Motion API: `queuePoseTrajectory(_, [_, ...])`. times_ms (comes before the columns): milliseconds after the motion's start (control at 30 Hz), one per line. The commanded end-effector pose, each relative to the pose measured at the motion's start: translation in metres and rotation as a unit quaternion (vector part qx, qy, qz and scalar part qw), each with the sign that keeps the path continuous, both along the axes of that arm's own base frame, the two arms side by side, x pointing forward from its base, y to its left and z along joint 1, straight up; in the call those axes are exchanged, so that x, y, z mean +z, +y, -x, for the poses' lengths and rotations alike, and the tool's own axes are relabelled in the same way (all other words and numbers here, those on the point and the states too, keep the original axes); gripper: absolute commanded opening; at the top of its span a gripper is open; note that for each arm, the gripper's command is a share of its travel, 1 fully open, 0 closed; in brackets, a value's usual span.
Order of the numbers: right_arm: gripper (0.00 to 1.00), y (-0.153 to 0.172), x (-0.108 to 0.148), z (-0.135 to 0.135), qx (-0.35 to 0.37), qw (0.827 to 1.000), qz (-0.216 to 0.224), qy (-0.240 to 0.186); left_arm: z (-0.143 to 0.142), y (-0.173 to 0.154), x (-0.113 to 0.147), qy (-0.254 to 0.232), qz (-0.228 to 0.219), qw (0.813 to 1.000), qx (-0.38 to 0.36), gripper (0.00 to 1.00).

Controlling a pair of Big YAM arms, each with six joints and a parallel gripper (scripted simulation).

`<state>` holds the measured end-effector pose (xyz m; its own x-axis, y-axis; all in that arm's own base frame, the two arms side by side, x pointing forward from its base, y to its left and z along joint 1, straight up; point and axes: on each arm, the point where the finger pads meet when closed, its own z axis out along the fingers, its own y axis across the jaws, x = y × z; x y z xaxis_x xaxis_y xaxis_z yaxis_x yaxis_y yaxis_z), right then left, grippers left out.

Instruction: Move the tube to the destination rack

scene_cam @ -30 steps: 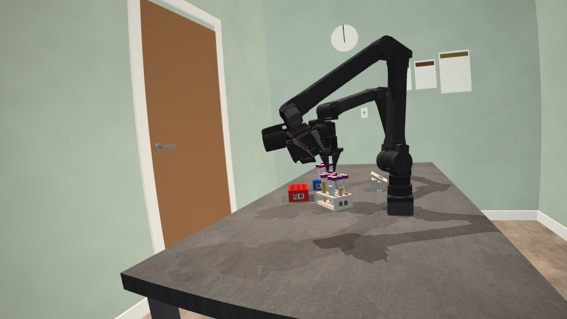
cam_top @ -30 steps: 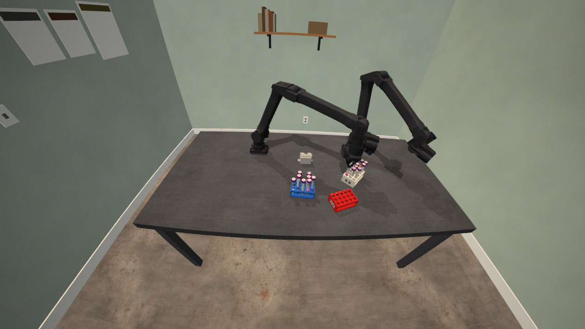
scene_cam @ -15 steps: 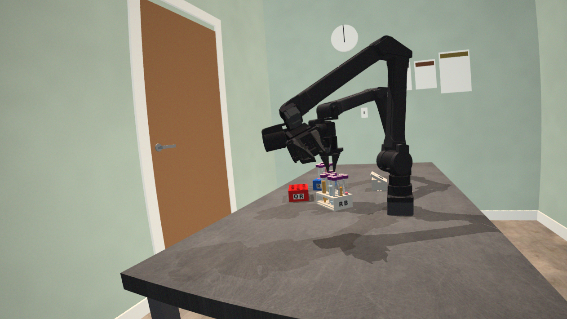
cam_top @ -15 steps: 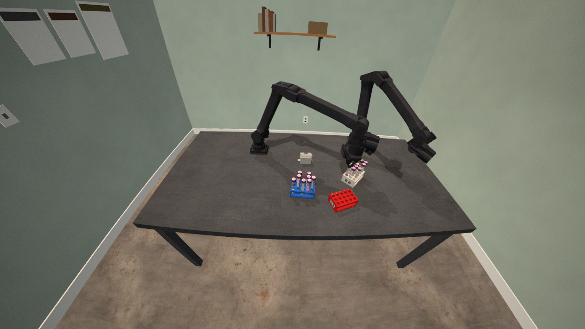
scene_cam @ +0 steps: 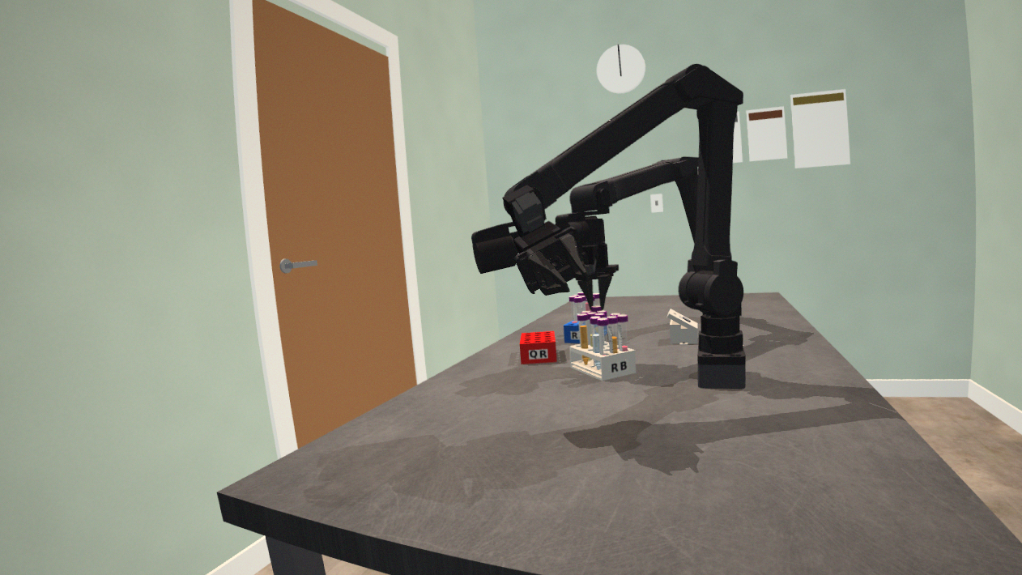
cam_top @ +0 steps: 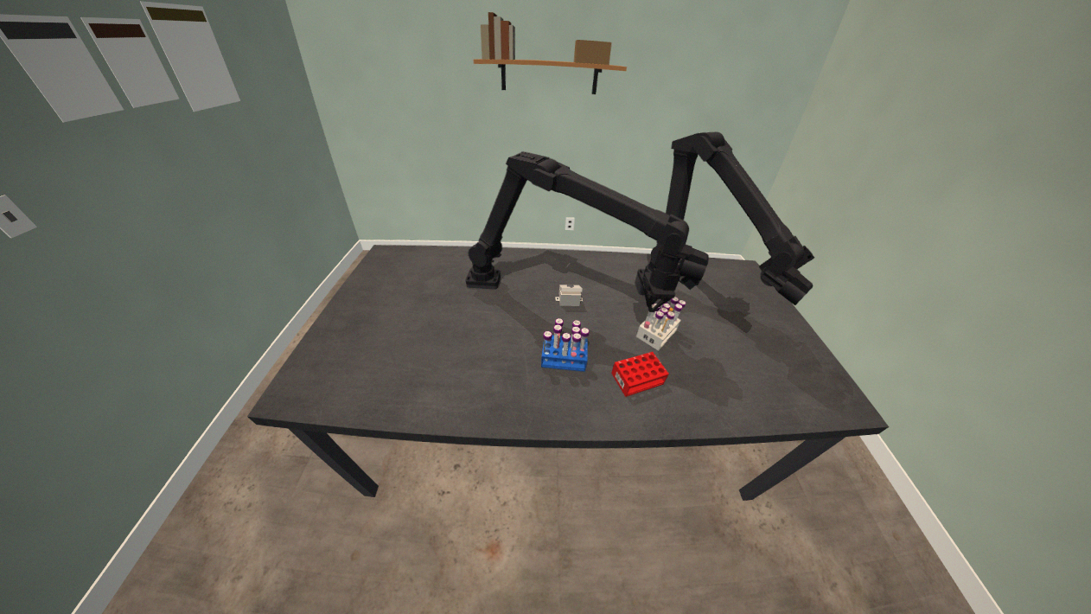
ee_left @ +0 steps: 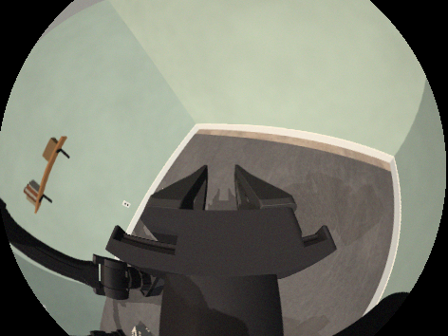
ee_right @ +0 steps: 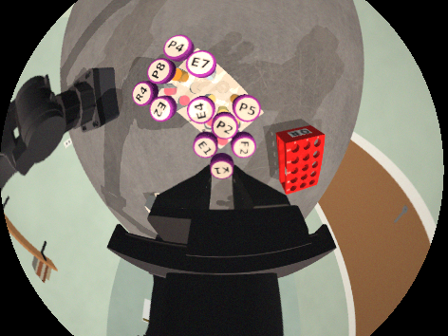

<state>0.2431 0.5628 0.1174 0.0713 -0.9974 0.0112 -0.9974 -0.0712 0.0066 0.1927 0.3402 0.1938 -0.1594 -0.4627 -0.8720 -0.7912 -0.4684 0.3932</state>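
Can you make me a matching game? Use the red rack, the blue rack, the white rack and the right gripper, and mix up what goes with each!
Things:
1. Red rack
2. Blue rack
3. White rack
4. Right gripper

Clues:
A. Has "RB" on its end
B. Shut on the tube marked K1
C. Has no tubes in it
D. Has tubes, and is left of the red rack in the top picture

Right pairs: 1-C, 2-D, 3-A, 4-B
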Motion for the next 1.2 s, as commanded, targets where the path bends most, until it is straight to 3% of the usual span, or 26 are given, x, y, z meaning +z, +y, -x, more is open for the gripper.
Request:
queuePoseTrajectory(0, [0.00, 0.018, 0.035, -0.009, -0.002, 0.999, -0.032, -0.015, -0.007, 0.005, 0.010, -0.012, -0.009, 1.000, 0.000, 0.30])
queuePoseTrajectory(500, [0.00, 0.015, 0.056, -0.013, -0.002, 0.999, -0.043, -0.020, -0.007, 0.005, 0.010, -0.012, -0.009, 1.000, 0.000, 0.30])
queuePoseTrajectory(1167, [0.00, 0.015, 0.054, -0.015, -0.001, 0.999, -0.041, -0.019, -0.007, 0.005, 0.010, -0.012, -0.009, 1.000, 0.000, 0.30])
